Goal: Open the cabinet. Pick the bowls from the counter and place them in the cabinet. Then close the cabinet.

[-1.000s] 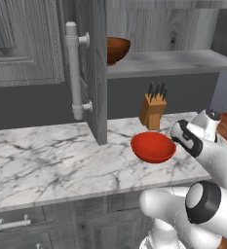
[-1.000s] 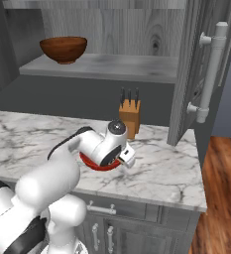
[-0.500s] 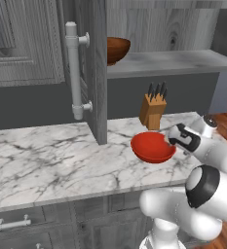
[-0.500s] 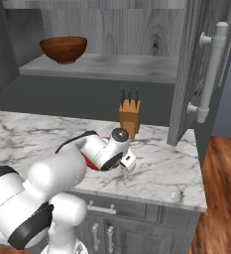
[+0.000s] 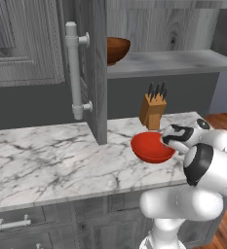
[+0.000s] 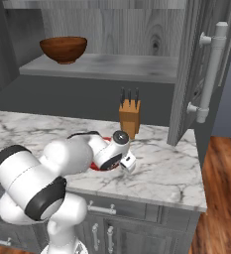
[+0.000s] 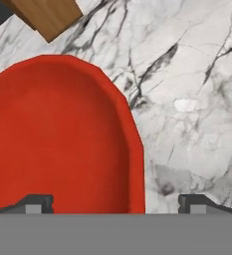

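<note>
right now two bowls are showing: one red bowl (image 5: 152, 147) sitting on the counter (image 5: 47, 165) and one brown wooden bowl (image 6: 63, 49) sitting on the grey shelf (image 6: 117, 67) inside the cabinet (image 5: 93, 68). one knife block (image 6: 129, 116) is standing just behind the red bowl, near the back of the counter, with dark handles sticking up. two cabinet doors are standing open, one at each side, each carrying one long silver bar handle (image 6: 210, 74).

the gripper (image 7: 115, 201) is hanging low over the right rim of the red bowl, its two dark fingertips (image 7: 35, 203) spread apart, one over the inside of the bowl and the other over bare marble outside it, so the rim is lying between them. the jaws are released, and nothing is pinched between them.

the red bowl is lying about midway between the front and back edges of the counter, toward its right end. marble is running wide and bare to the left of the bowl, while the knife block is crowding it from behind. on the shelf, the wooden bowl is keeping to the left end, leaving a long open stretch of shelf to its right.
</note>
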